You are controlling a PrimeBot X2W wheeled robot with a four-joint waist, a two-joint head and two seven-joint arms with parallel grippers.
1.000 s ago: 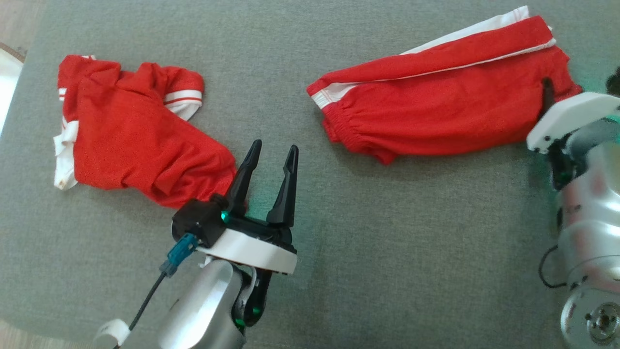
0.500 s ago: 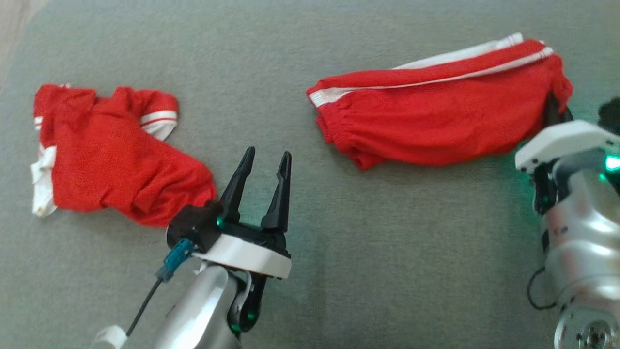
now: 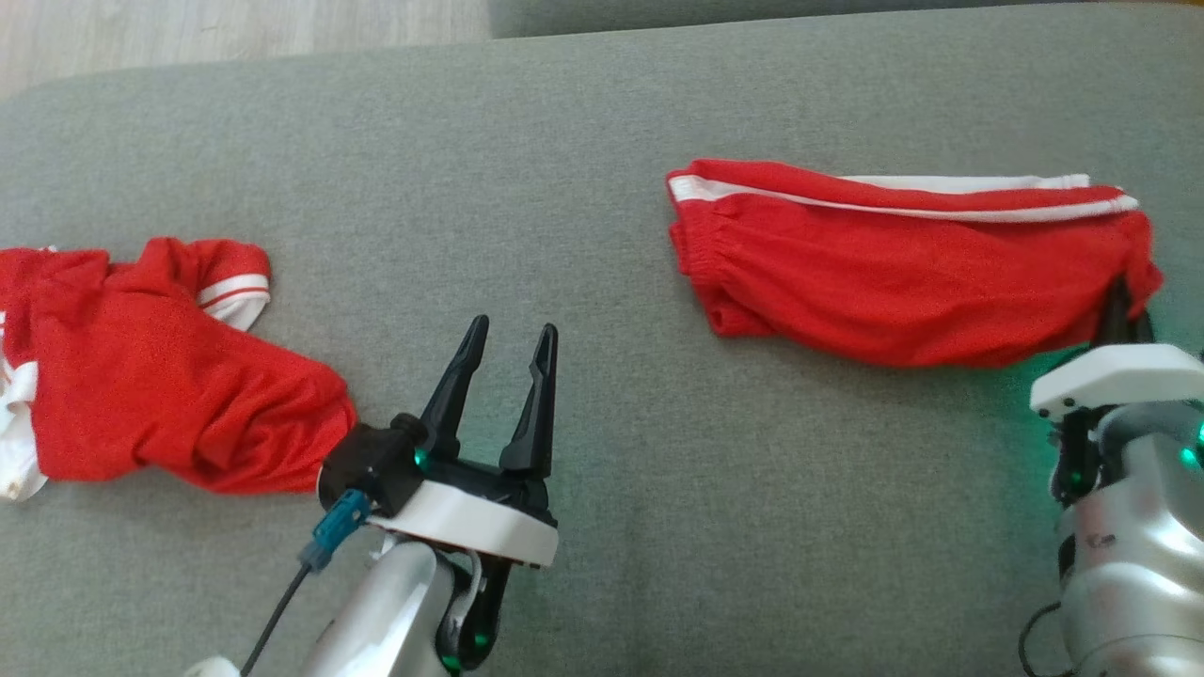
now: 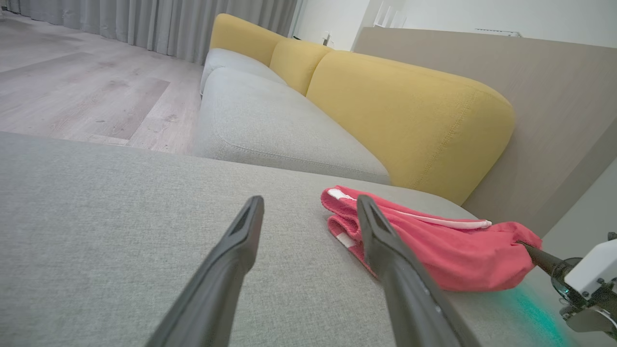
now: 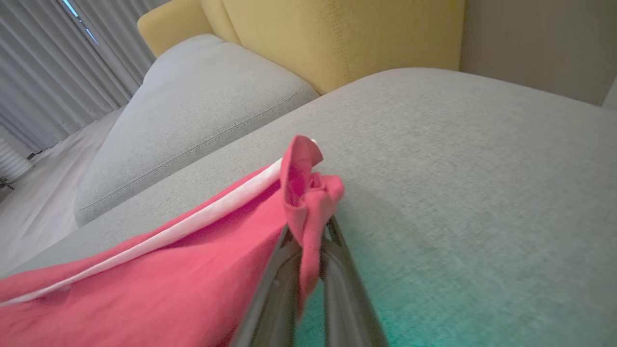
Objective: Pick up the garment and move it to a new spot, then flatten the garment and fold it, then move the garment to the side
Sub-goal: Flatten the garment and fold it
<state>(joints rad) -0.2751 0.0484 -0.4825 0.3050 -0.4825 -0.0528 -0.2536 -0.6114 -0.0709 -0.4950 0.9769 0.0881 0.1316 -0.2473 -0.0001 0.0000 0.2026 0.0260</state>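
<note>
The garment, red shorts point(image 3: 903, 273) with a white side stripe, lies stretched across the right half of the grey cushion point(image 3: 602, 188). My right gripper point(image 3: 1119, 315) is shut on its right end. The right wrist view shows red cloth point(image 5: 193, 270) bunched and pinched between the closed fingers point(image 5: 337, 250) of the right gripper point(image 5: 308, 226). My left gripper point(image 3: 513, 329) stands open over bare cushion at centre left, holding nothing. In the left wrist view the open left gripper point(image 4: 308, 202) points past the shorts point(image 4: 434, 246), with the right gripper point(image 4: 530, 248) at their far end.
A crumpled red shirt point(image 3: 141, 395) with white trim lies at the left, just beside my left gripper's base. A yellow sofa back point(image 4: 409, 111) and another grey seat point(image 4: 270, 130) stand beyond the cushion's far edge. Wooden floor point(image 3: 235, 38) is beyond the upper left.
My right gripper has shut on the shorts' right end, and the shorts now lie straighter. The whole head view has shifted, so the camera moved. The left gripper stays open.
</note>
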